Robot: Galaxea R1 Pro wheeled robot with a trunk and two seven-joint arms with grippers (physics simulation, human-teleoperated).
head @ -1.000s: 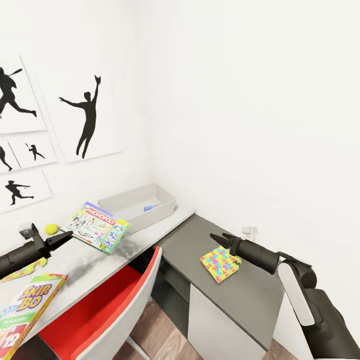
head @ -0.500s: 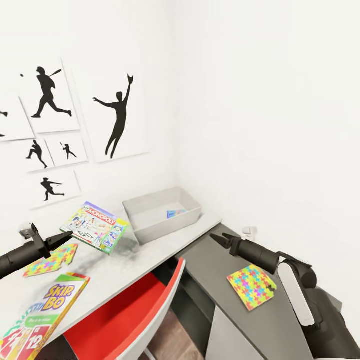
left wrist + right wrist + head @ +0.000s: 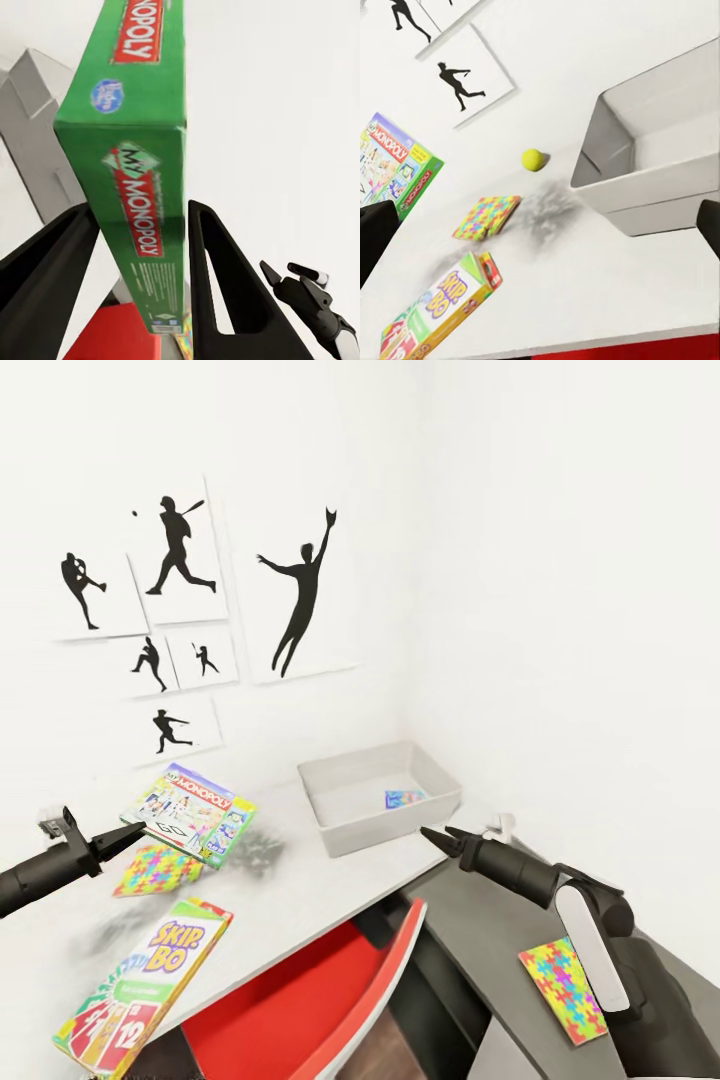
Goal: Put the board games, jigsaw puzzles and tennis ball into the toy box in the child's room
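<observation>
at the far left of the head view the left gripper (image 3: 132, 834) is closed on the monopoly box (image 3: 190, 813), pinched at its near corner only; in the left wrist view the green edge of the box (image 3: 139, 150) is seen clamped between the two fingers (image 3: 217, 277). with so little of the box gripped, it could be twisted or dropped if swung quickly, and its long side could be caught on the toy box rim.

the box is flat, wide and brightly printed, carried tilted above the table (image 3: 300, 880). below it, at lower left, a skip-bo box (image 3: 145, 990) lies flat near the table edge and could be knocked off by a low pass. a jigsaw puzzle (image 3: 158, 868) lies just under the carried box. a tennis ball (image 3: 532, 159) is seen in the right wrist view, beside the toy box.

at centre right the grey toy box (image 3: 380, 795) stands open, something small and blue already inside.

at the right the right gripper (image 3: 436, 836) is empty, jaws wide open. a second puzzle (image 3: 565, 990) lies at lower right on a darker surface.
</observation>
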